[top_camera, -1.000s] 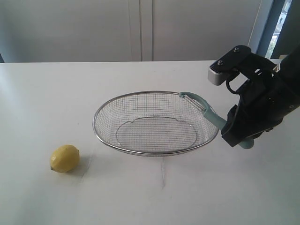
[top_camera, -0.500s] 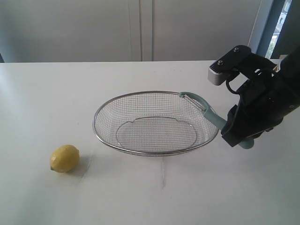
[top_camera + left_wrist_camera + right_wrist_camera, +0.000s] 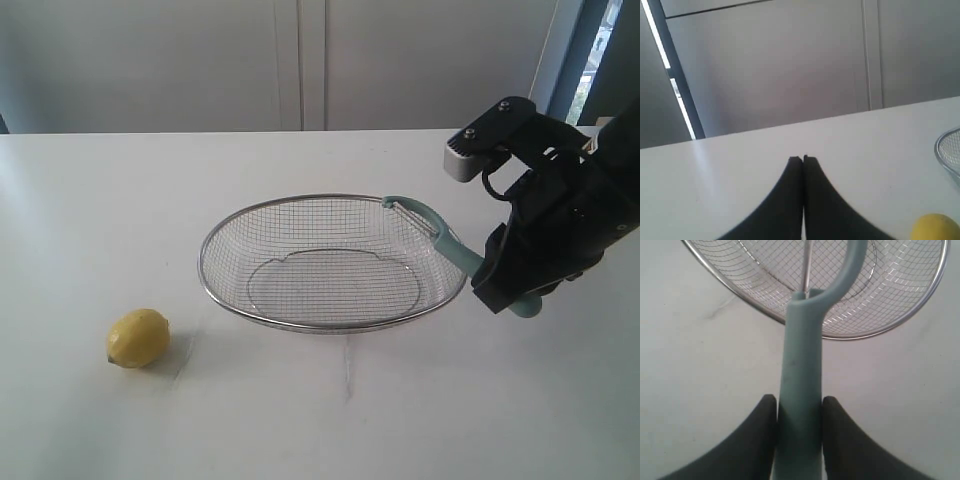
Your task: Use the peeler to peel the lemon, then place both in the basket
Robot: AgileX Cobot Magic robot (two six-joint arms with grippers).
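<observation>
I am clamping my right gripper [image 3: 799, 405] on the peeler [image 3: 801, 350]. Its pale teal handle is sitting squarely between my two dark fingers [image 3: 762, 435], one pressing each flank, so these jaws are standing partly apart with the handle filling the gap. The handle is running straight out past my fingertips. Ahead of them it is forking into the curved head, which is reaching over the thick rim of the wire mesh basket [image 3: 875, 332] and hanging above the mesh inside. I cannot tell whether the head is touching the rim or the mesh. In the exterior view the tail end of the handle is sticking out behind and below my right jaws.

My left gripper [image 3: 803, 161] is clenching on nothing: its two fingers are pressing flat against each other, with no gap at the tips. It is hovering over the white table [image 3: 100, 200]. The lemon [image 3: 138, 338] is lying on that table, unpeeled and bright yellow. It is sitting off to one side of my left jaws, behind their tips and apart from them, on the same side as the basket's rim. From my right jaws the lemon is lying well apart, with the whole basket sitting between us.
</observation>
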